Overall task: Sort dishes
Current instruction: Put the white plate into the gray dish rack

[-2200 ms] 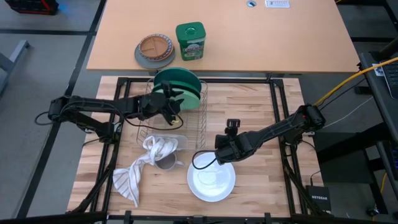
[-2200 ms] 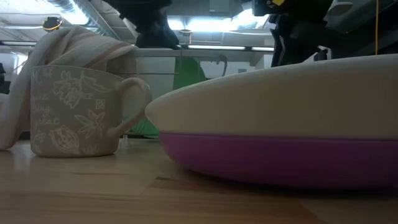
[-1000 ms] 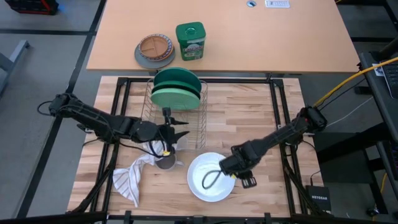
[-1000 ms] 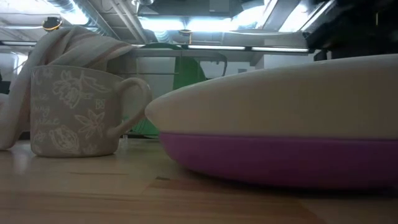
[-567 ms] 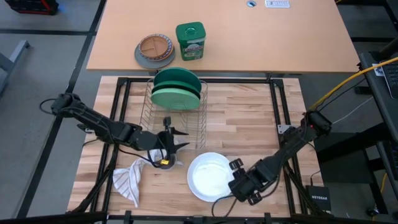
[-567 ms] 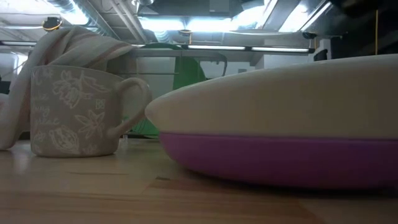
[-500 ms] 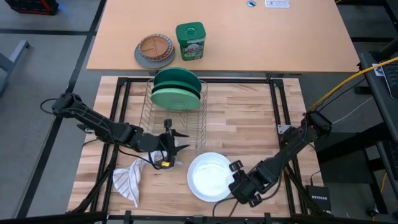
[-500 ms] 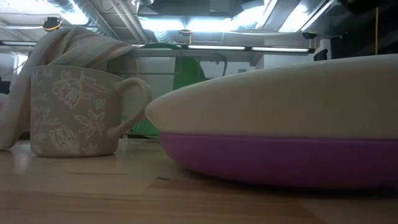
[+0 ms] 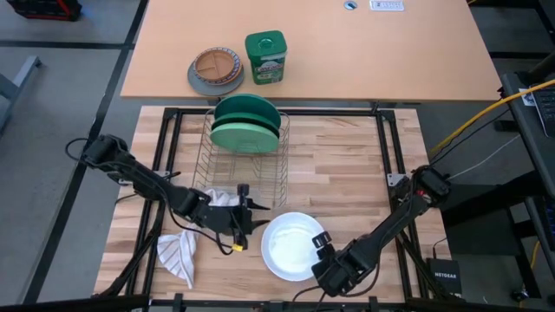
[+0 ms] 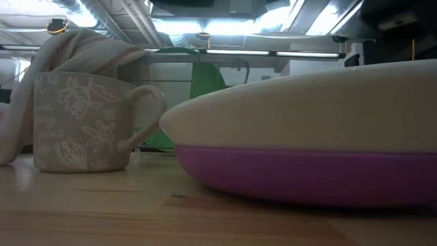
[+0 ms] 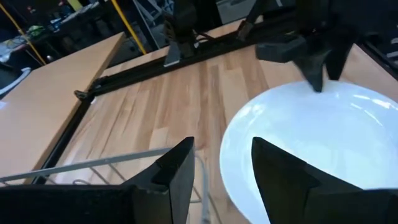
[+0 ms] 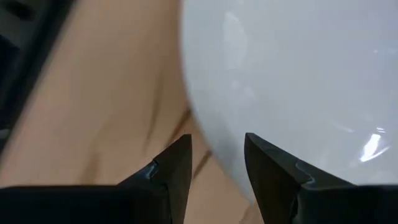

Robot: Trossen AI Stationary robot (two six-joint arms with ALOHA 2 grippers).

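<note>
White plate (image 9: 293, 245) flat on bench (image 9: 347, 173), stacked on purple plate (image 10: 307, 174). Light, stiff, slick plastic; thin rim best hold. Right gripper (image 12: 214, 162) apart at near rim. Left gripper (image 11: 221, 165) apart, beside plate. Green plates (image 9: 247, 126) racked.

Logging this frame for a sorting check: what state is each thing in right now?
white plate: flat on the table, stacked on the purple plate
teal plate: upright in the rack
darker green plate: upright in the rack behind it
left gripper: open, near the white plate
right gripper: open at the white plate's rim
</note>
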